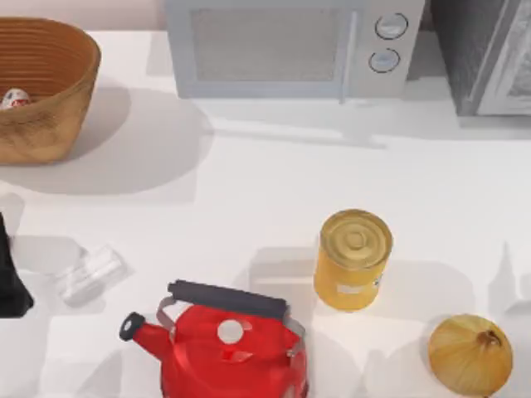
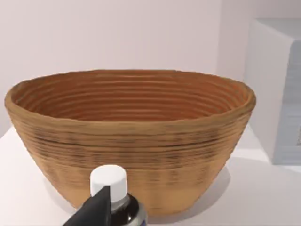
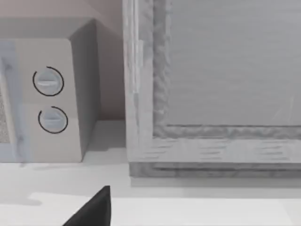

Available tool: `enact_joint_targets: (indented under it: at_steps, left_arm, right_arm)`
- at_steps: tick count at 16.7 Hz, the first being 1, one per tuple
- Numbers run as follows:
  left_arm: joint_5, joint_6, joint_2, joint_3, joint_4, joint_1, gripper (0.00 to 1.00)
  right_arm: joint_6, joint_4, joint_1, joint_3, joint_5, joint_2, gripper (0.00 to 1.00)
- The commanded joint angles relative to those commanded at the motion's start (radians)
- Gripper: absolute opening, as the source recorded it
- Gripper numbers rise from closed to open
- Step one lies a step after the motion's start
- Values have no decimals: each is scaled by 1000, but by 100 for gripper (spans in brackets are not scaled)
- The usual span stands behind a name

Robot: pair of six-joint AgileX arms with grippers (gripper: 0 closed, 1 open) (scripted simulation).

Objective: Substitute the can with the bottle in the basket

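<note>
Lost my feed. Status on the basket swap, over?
Left gripper open at bottle, facing basket. Can in basket, not yet out. Right fingers away from microwave.

Basket (image 1: 50,91) cut off by the top view's left edge; can (image 1: 14,99) inside half hidden behind the wall. Kettle (image 1: 224,348) and onion (image 1: 470,355) cropped at the bottom edge. In the left wrist view, bottle (image 2: 115,197) cut at the lower edge, partly covered by one dark finger (image 2: 96,209). Second finger not visible there.
</note>
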State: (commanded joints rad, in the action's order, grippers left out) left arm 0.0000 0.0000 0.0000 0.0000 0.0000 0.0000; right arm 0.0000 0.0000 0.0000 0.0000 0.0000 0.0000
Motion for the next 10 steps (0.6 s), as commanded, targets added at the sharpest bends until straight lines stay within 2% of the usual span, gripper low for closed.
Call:
enact_joint_targets:
  at_steps: [5,10]
  left_arm:
    - [0,2,28,54,-7,3,100]
    - [7,11,221,339,-77,11,100]
  right_arm:
    - [0,0,0,0,0,0,100]
    - [0,0,0,0,0,0,100]
